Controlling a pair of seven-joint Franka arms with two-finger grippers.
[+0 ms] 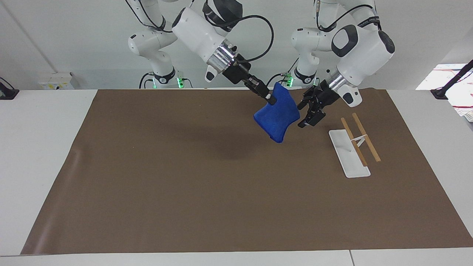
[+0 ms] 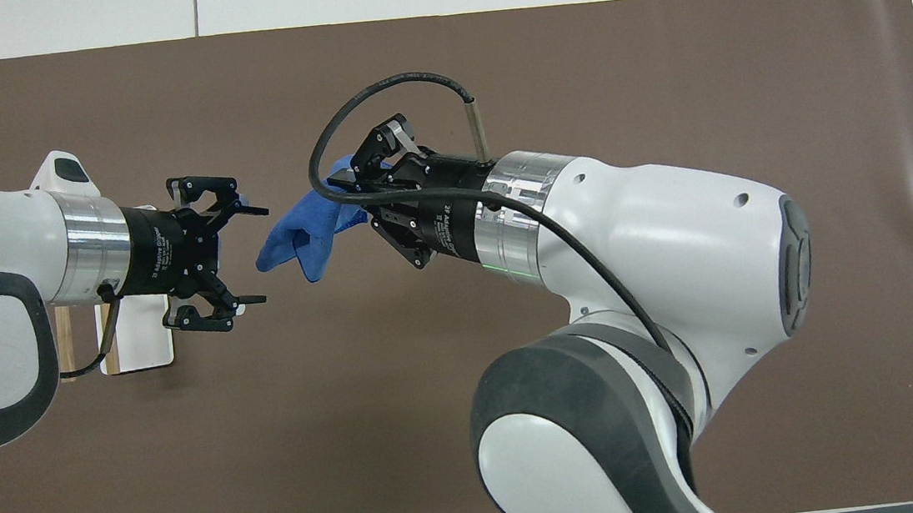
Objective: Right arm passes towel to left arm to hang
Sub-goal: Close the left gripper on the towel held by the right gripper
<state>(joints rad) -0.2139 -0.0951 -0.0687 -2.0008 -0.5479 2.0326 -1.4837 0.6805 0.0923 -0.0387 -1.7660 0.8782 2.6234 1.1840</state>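
The handover is close but not yet made: the right claw (image 1: 271, 98) is clamped on the upper edge of the towel (image 1: 277, 118), which hangs in the air over the brown mat (image 1: 184, 192) on the table (image 1: 37, 147), while the left claw (image 1: 309, 111) gapes just beside its free edge. Taking and hanging remain. The towel is thin, limp blue cloth; the rack (image 1: 349, 153) has a flat white base and two bare wooden rods.

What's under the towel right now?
Only bare brown mat and the towel's shadow; the towel hangs from the shut right tool. The open left tool waits beside it, apart.
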